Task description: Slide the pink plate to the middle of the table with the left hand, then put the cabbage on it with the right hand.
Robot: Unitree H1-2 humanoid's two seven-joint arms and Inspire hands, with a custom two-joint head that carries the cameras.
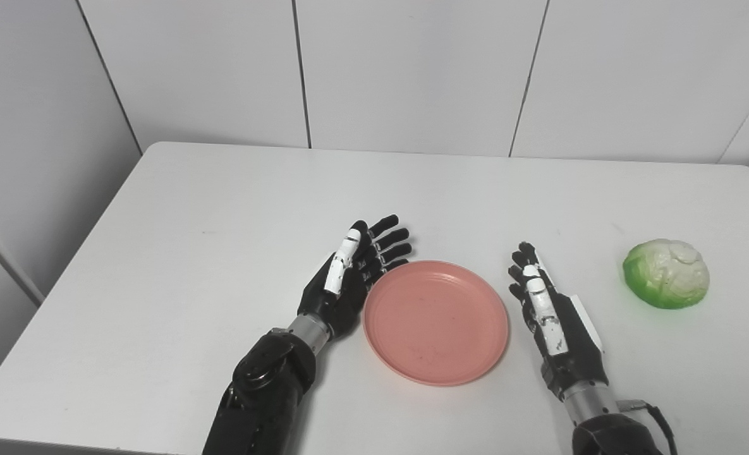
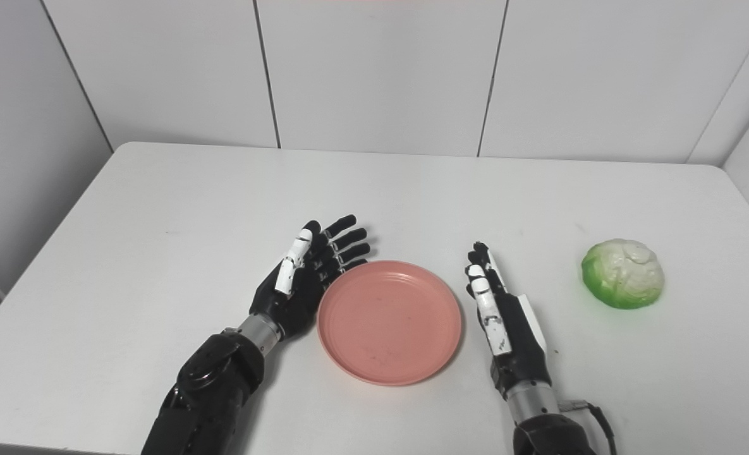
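Your left hand (image 1: 342,284) has its fingers (image 1: 387,243) released and spread, edge-on just beside the left rim of the pink plate (image 1: 436,321), perhaps touching it; you grasp nothing there. Your right hand (image 1: 548,309) is likewise released, fingers (image 1: 526,265) loosely extended and empty, standing just beside the plate's right rim. The plate lies flat on the bench (image 1: 222,208), close to the middle across and a little toward you, so the slide looks done or nearly so. The cabbage (image 1: 666,273) sits well to the right of your right hand, apart from it, with bare bench between.

If you judge the plate placed, draw the left hand off sideways, away from the rim, so that you do not drag the plate with it. Then carry the right hand out over the cabbage, come down from above with the fingers wide, and wrap its round top evenly: it looks smooth and may roll if you press one side first. Lift it clear of the bench before crossing the raised rim.
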